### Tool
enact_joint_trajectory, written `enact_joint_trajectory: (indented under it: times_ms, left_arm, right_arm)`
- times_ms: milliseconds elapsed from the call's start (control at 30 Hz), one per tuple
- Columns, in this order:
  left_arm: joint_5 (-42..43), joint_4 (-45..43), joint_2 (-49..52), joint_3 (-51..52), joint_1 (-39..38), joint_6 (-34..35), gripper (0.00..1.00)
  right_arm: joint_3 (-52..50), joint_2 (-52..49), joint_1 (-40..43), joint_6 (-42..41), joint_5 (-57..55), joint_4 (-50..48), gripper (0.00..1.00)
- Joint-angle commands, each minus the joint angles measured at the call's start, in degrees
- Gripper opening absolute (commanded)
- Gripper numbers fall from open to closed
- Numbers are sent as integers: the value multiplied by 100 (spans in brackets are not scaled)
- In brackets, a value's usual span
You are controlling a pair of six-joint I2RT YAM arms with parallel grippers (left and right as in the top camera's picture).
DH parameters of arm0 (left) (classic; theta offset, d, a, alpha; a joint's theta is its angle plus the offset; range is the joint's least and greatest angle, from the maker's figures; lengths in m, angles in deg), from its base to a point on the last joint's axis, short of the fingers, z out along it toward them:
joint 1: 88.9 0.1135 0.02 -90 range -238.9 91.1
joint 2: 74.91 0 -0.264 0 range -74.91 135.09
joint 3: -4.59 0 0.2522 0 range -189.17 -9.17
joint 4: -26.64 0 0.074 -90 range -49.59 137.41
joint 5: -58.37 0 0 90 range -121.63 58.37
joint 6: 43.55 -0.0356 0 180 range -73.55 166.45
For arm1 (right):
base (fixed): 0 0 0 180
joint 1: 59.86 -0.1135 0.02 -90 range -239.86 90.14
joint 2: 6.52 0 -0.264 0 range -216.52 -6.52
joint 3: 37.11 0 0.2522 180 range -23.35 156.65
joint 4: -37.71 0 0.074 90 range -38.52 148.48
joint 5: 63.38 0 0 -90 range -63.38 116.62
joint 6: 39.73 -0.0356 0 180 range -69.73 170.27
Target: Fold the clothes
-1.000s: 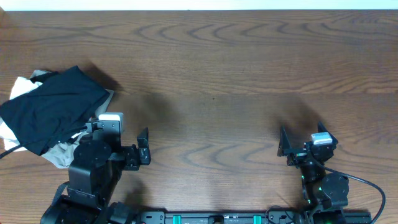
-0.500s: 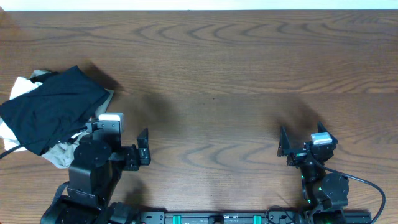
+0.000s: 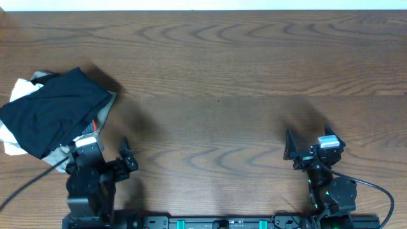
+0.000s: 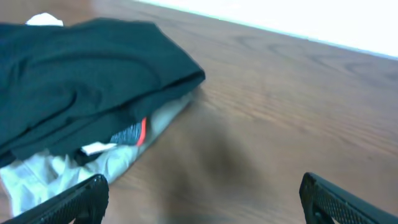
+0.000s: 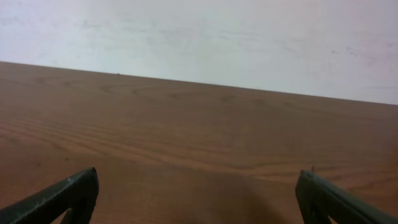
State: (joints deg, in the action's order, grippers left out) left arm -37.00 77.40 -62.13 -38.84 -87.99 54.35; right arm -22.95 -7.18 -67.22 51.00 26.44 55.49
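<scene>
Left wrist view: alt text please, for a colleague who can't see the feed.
Black leggings lie heaped on paler garments at the left of a wooden table. The left hand is open and empty, its two dark fingertips at the bottom corners.

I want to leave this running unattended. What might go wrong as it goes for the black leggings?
1. The black leggings lie on top of a white garment and a pale grey one; the open left gripper might pinch a lower layer along with them.
2. The right gripper, also open, sits far across the table, so a two-handed spread may be awkward.
</scene>
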Motion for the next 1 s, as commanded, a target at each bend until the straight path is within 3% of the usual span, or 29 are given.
enact_joint_trajectory:
  times_ms: [0,200,367,467,600,700,967]
  left_arm:
    - [-66,-590,-557,717,63,9,98]
    - [-66,-2579,-1279,2153,63,9,98]
    - [-72,-4242,-1268,2944,70,7,98]
    - [-92,-4107,-1268,2944,70,7,98]
    - [59,-3281,-1266,2944,68,9,98]
    - [428,-3289,-1255,2940,63,9,98]
    - [450,-3289,-1250,2940,63,9,98]
  right_arm:
    - [-9,37,59,105,44,24,99]
    - [-9,37,59,105,44,24,99]
    - [-9,37,59,105,44,24,99]
    - [-9,37,59,105,44,24,99]
    - [-9,37,59,105,44,24,99]
    - [-9,37,59,103,44,24,99]
    - [-9,37,59,105,44,24,99]
